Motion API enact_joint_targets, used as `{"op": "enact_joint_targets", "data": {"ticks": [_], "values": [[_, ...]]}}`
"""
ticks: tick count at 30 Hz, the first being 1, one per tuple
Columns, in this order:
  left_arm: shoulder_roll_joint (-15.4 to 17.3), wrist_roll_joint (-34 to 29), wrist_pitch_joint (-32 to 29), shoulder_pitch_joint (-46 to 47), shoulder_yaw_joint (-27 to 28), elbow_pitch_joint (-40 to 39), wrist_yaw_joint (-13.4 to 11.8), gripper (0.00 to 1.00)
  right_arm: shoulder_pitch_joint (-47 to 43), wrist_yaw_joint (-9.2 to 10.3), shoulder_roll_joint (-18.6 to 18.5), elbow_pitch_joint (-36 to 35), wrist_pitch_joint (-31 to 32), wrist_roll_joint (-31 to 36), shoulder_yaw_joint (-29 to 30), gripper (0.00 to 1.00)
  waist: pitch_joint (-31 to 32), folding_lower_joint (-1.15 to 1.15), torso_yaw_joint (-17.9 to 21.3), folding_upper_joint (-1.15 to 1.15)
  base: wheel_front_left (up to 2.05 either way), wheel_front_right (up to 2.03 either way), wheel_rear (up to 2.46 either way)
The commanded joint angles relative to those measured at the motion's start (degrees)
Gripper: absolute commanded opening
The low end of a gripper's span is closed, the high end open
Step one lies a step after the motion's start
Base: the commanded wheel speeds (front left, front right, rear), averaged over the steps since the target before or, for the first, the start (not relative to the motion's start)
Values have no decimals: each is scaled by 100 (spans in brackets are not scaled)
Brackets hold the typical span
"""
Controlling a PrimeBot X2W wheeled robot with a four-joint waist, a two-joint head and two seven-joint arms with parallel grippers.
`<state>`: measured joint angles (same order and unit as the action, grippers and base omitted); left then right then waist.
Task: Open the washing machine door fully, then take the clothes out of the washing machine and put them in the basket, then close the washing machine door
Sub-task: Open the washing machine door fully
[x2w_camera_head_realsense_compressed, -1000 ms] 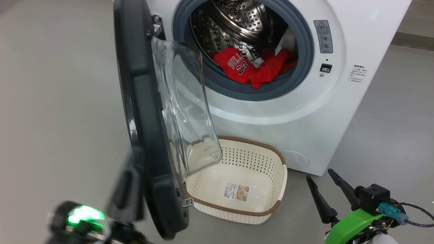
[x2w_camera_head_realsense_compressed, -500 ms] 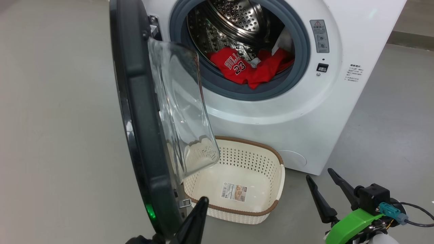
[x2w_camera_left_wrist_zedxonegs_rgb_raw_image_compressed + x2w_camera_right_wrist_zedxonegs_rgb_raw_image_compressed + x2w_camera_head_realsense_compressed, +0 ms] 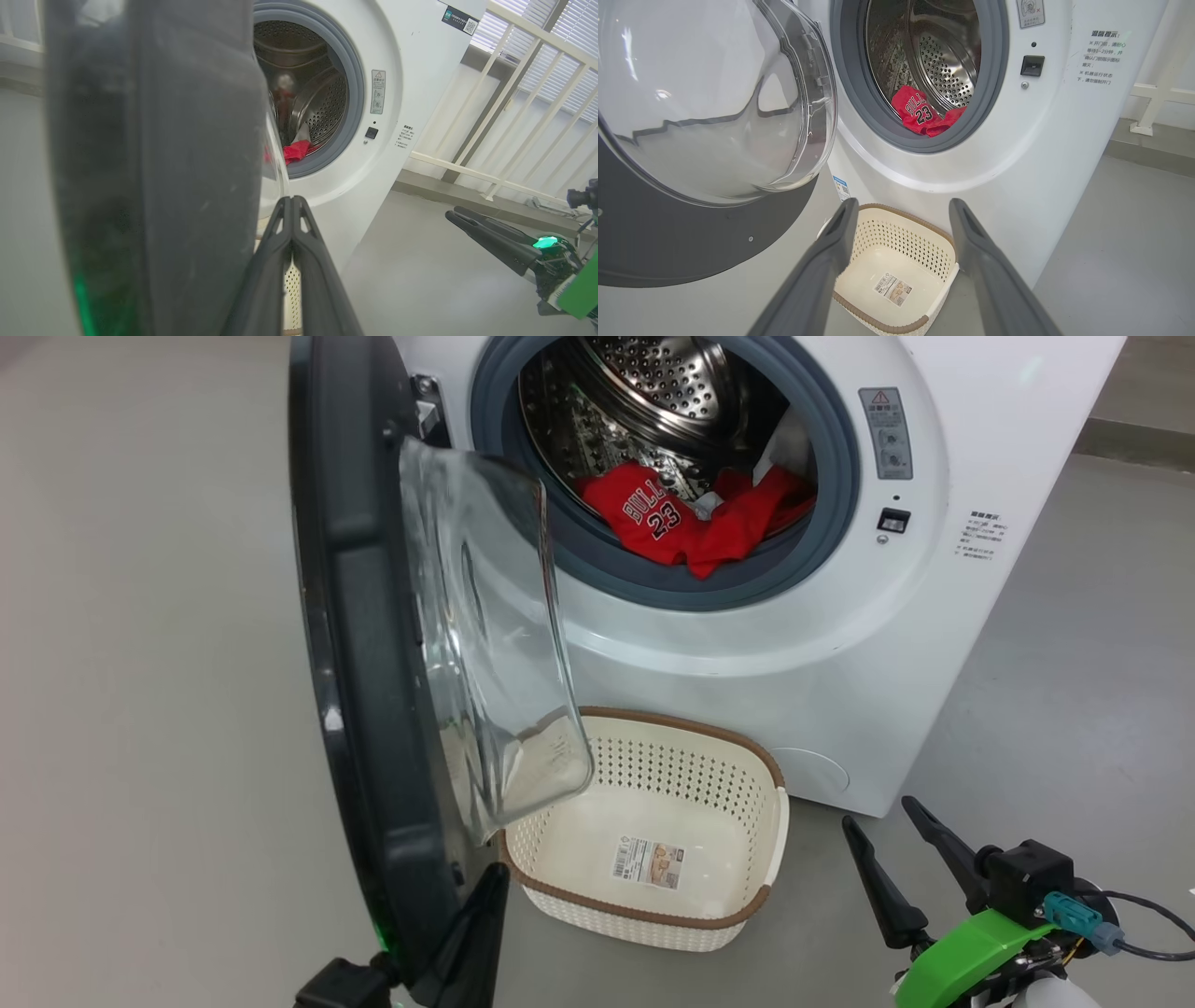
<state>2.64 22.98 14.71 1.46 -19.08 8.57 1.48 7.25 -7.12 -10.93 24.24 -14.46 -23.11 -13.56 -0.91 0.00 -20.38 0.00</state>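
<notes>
The washing machine door (image 3: 359, 663) stands open to the left, and its glass bowl (image 3: 485, 644) hangs over the left end of the basket (image 3: 653, 775). Red clothes (image 3: 672, 523) lie at the front of the drum of the washing machine (image 3: 840, 644), the number 23 showing. The cream basket sits empty on the floor below the opening. My left gripper (image 3: 495, 875) is shut on nothing, close against the inner side of the door's lower edge. In the left wrist view the left gripper (image 3: 292, 200) has the door rim (image 3: 163, 163) just to its left. My right gripper (image 3: 878, 814) is open, low and right of the basket.
Grey floor (image 3: 140, 616) spreads to the left of the door and to the right of the machine. A white railing (image 3: 514, 93) and a low kerb run behind the machine's right side. The right wrist view looks between the open fingers (image 3: 822, 261) at the basket (image 3: 901, 238) and clothes (image 3: 920, 114).
My left gripper has gone from the door's outer side, under its lower edge, to its inner side. The door has swung a little wider to the left. The right gripper has stayed put.
</notes>
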Motion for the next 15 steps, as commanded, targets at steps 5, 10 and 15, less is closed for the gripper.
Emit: {"op": "enact_joint_targets", "data": {"ticks": [5,10,15], "values": [[24,-31,29,87,565,-65,-61,0,108,-36,-64,-169,-53,65,-73,100,-3,0,-65,0,0,0,0],[26,-75,29,-19,819,-122,-78,0,112,-36,-51,-194,-53,72,-98,100,-27,0,-117,0,0,0,0],[121,-134,29,-112,1303,-150,-116,0,129,-36,-53,-212,-53,78,-128,100,-62,0,-189,0,0,0,0]]}}
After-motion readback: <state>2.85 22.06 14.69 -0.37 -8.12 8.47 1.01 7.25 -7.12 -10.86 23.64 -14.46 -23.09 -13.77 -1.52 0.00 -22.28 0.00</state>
